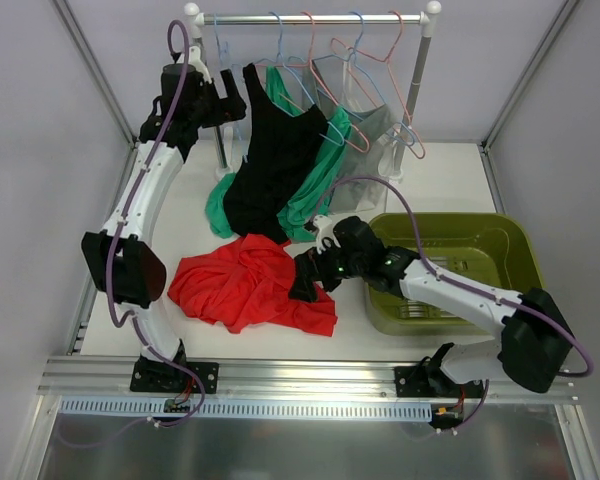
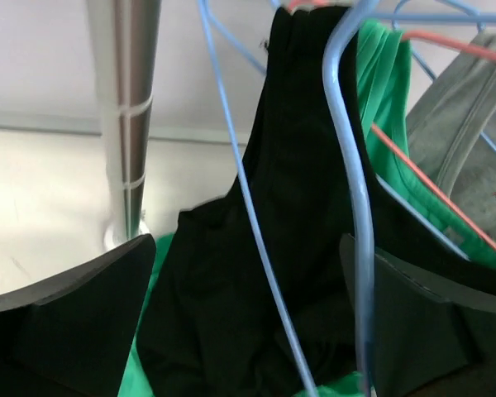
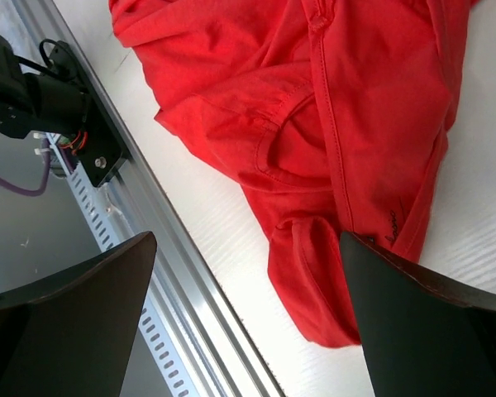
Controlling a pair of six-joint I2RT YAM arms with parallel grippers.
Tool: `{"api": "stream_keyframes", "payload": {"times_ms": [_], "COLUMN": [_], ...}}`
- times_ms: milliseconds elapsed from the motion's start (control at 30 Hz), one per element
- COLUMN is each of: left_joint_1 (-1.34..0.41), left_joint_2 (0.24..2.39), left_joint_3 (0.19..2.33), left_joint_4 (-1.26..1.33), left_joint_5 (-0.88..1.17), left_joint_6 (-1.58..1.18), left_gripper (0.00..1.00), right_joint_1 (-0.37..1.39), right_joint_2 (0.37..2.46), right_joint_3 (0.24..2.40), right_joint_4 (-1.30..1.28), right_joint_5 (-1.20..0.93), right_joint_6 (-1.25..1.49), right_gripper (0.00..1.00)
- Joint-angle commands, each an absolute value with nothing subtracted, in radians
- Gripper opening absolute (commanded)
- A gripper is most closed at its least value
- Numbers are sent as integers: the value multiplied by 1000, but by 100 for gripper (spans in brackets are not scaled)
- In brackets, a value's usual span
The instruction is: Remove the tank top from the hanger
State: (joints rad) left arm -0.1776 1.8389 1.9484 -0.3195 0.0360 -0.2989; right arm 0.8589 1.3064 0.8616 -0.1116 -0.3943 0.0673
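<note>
A black tank top [image 1: 276, 160] hangs from a blue hanger [image 1: 282, 60] on the rail, its hem reaching the table. In the left wrist view it [image 2: 231, 273] hangs between my jaws with blue hanger wires [image 2: 351, 182] in front. My left gripper [image 1: 232, 103] is open, raised beside the black top's strap. A red tank top [image 1: 245, 283] lies crumpled on the table, also in the right wrist view [image 3: 331, 107]. My right gripper [image 1: 306, 283] is open and empty just above its right edge.
A green top [image 1: 315, 185] and a grey top [image 1: 370, 130] hang on other hangers behind the black one. Red and blue empty hangers [image 1: 380, 55] hang at the rail's right. A green bin [image 1: 500, 250] stands at the right. The rail's post [image 2: 131, 116] stands left.
</note>
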Motion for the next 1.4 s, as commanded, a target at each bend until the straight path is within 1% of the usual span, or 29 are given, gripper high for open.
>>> {"api": "stream_keyframes", "payload": {"times_ms": [0, 67, 100, 133, 200, 233, 300, 333, 400, 433, 533, 633, 700, 733, 767, 800, 833, 867, 900, 933, 967, 1000, 1033, 1100, 1167, 1233, 1367], "left_joint_1": [-186, -186, -186, -186, -186, -186, -186, -186, -186, -186, -186, -184, -184, -186, -186, -186, -186, -184, -186, -186, -186, -184, -186, -186, -184, -186, -186], "left_joint_2": [1666, 1571, 1530, 1438, 1344, 1245, 1145, 1044, 948, 858, 697, 591, 557, 526, 514, 500, 467, 448, 408, 387, 367, 347, 312, 258, 229, 187, 153], "left_joint_3": [1889, 1807, 1768, 1679, 1587, 1492, 1396, 1311, 1241, 1188, 1111, 1089, 1094, 1100, 1101, 1103, 1092, 1083, 1071, 1042, 1023, 1002, 958, 907, 829, 808, 804], "left_joint_4": [-299, -299, -299, -299, -299, -302, -311, -316, -350, -368, -446, -540, -609, -630, -650, -669, -690, -696, -701, -704, -703, -704, -704, -698, -698, -689, -689], "left_joint_5": [8, 6, 8, -35, -84, -138, -198, -242, -264, -274, -304, -305, -275, -262, -253, -247, -235, -232, -232, -224, -224, -236, -264, -297, -379, -356, -396], "left_joint_6": [-313, -321, -336, -347, -373, -377, -405, -413, -419, -422, -419, -408, -387, -377, -368, -350, -338, -325, -302, -287, -272, -250, -244, -238, -258, -278, -284], "left_gripper": [99, 99, 99, 99, 99, 99, 99, 99, 99, 99, 99, 99, 99, 99, 99, 99, 99, 99, 99, 99, 99, 99, 99, 99, 99, 99, 99], "right_joint_1": [900, 926, 934, 943, 988, 1003, 1048, 1058, 1086, 1094, 1124, 1141, 1147, 1149, 1154, 1155, 1158, 1164, 1169, 1173, 1177, 1177, 1177, 1177, 1175, 1164, 1131], "right_joint_2": [1397, 1460, 1536, 1577, 1656, 1733, 1813, 1895, 1962, 1988, 2081, 2177, 2215, 2223, 2227, 2221, 2214, 2200, 2182, 2130, 2097, 2057, 1975, 1892, 1777, 1677, 1564], "right_joint_3": [968, 1041, 1069, 1100, 1205, 1242, 1357, 1397, 1472, 1483, 1540, 1586, 1572, 1566, 1549, 1542, 1534, 1525, 1517, 1513, 1493, 1480, 1471, 1466, 1474, 1485, 1569], "right_joint_4": [-80, -80, -78, -80, -110, -123, -175, -202, -256, -256, -274, -337, -347, -345, -347, -345, -347, -339, -331, -327, -299, -279, -246, -224, -203, -175, -193], "right_joint_5": [-330, -287, -287, -273, -230, -182, -111, -89, -45, -44, -34, -6, 32, 37, 44, 49, 58, 58, 54, 49, 34, -29, -52, -107, -121, -138, -132], "right_joint_6": [28, 9, -32, -44, -73, -110, -141, -152, -144, -141, -127, -109, -83, -75, -69, -60, -58, -61, -69, -83, -87, -89, -87, -89, -89, -74, -81], "right_gripper": [99, 99, 100, 99, 100, 100, 99, 99, 100, 99, 99, 99, 100, 97, 90, 66, 47, 32, 3, 0, 0, 0, 0, 0, 0, 0, 0]}}
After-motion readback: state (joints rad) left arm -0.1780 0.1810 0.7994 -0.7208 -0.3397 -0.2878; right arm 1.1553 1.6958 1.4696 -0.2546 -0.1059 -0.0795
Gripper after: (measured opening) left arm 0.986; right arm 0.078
